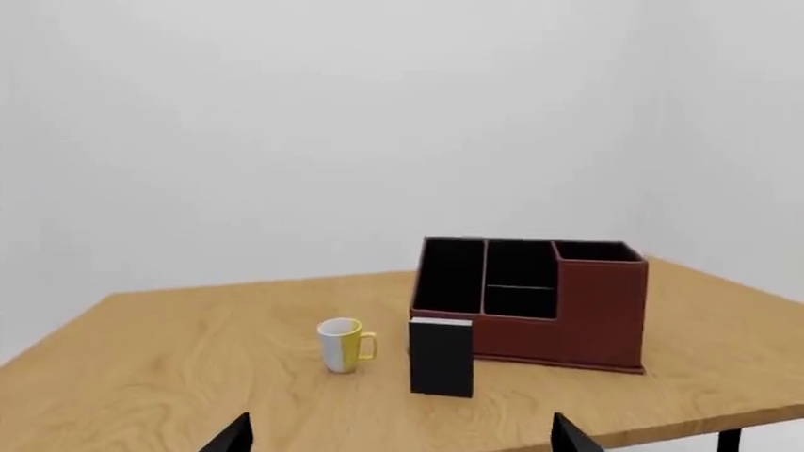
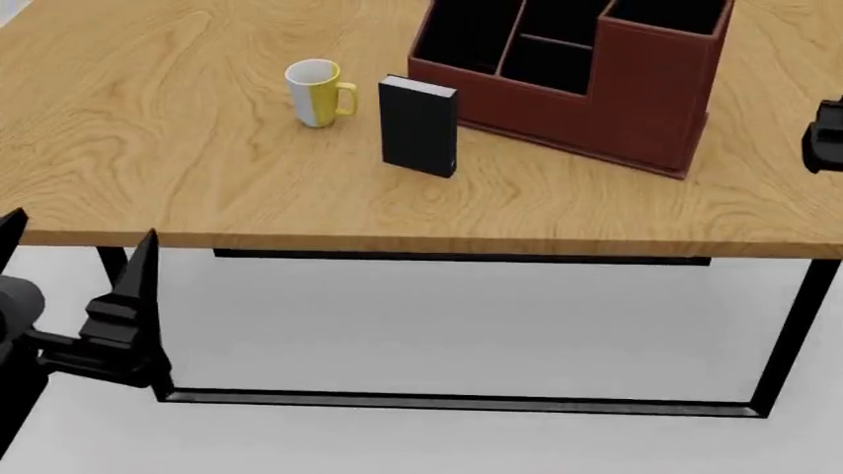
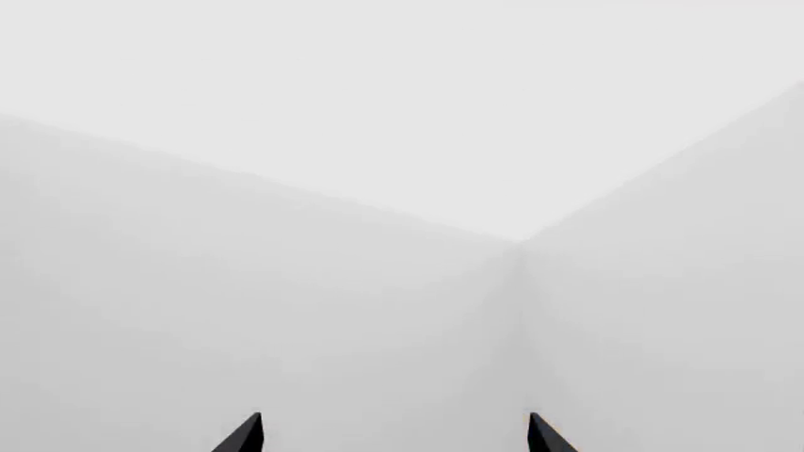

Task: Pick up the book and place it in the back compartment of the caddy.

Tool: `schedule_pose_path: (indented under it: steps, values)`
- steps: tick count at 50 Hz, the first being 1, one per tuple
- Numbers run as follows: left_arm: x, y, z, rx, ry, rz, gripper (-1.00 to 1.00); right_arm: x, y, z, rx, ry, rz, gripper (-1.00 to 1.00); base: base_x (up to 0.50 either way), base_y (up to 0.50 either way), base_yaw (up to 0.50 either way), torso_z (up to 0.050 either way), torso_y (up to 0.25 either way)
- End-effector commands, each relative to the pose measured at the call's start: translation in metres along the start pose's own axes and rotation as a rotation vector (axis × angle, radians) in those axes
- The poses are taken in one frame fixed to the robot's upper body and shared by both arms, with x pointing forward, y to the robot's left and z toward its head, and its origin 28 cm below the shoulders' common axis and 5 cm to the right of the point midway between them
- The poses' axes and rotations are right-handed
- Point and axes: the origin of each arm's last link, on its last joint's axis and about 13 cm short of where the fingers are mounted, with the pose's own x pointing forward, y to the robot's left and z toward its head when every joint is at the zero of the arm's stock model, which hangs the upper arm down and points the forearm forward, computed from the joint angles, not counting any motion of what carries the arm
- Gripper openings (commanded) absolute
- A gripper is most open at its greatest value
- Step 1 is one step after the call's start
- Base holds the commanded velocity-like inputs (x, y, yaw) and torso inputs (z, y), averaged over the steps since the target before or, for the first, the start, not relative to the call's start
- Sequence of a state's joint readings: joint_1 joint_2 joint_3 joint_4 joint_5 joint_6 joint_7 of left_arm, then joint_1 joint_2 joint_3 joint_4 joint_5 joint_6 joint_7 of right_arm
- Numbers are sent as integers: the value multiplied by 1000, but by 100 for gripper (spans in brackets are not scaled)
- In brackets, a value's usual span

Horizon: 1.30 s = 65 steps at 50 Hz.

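Standing upright on the counter [image 2: 158, 168], the book [image 2: 419, 126] shows me a thick black cover and a thin white line of page edges along its top. It sits just in front of the caddy [image 2: 619, 99], near that organiser's low front wall but apart from it, with the yellow-and-white mug [image 2: 316, 93] close by on its left, handle turned toward the book.

The caddy is dark red-brown with black lining; from the left wrist view I see the back compartment [image 1: 521, 264] as the small cell behind a low divider in the middle column, with a taller block on the right.

Open counter runs wide to the left of the mug and in front of the book, right up to the near edge. Below that edge, black frame legs [image 2: 791, 326] stand on a pale floor.

My left gripper [image 2: 79, 296] is out in front of the counter's near edge and well apart from the book; its fingers [image 1: 233, 435] are spread wide and hold nothing. The right gripper [image 3: 392, 438] points at bare white walls, its fingers likewise spread and empty; in the head view only a dark part of that arm shows at the right edge.

The counter is light wood grain, and the room is plain white.
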State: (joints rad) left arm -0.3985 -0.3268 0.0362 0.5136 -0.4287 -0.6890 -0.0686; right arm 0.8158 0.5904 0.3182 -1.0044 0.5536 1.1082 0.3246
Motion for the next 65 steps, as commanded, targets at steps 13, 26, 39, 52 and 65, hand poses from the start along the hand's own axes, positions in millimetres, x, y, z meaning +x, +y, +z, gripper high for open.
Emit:
schedule_pose_path:
  steps: [13,26,39,52,65]
  values:
    - [6,5,15,7,-18,6,100,7,-3,17,-15,-43,-4,100,0,0,0,0,0]
    - [4,6,12,5,-11,11,100,5,-2,13,-8,-34,4,100,0,-274,0,0,0]
    - [5,6,14,13,-12,9,100,4,-2,13,-8,-37,11,100,0,-354,0,0,0]
    - [4,7,12,18,-5,2,100,3,-1,13,7,-46,17,100,0,-93,0,0,0]
    - [4,8,15,17,-12,3,100,4,0,17,1,-41,21,100,108,0,0,0,0]
